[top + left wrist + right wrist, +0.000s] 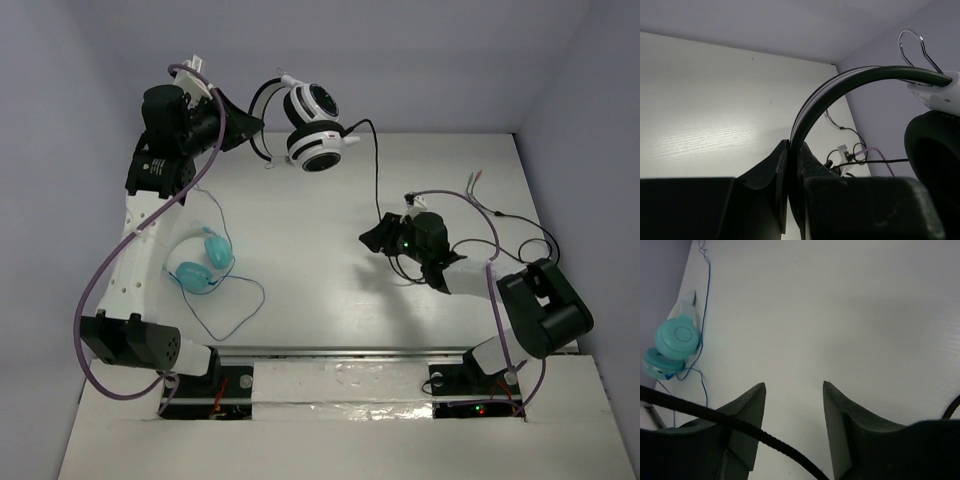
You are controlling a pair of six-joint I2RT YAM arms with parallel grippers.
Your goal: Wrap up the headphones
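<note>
My left arm (140, 250) stands tall from its base and reaches out to the headphones (315, 125), wrist turned towards them. The left gripper (792, 150) is clamped tight on the headband at the end away from the earcups, and I see the band pinched edge-on between the fingers. My right arm (540, 310) is folded low, elbow out wide of the headphones, forearm pointing back inward. The right gripper (794, 390) sits on the near side of the headphones, its jaws spread apart and gripping nothing.
</note>
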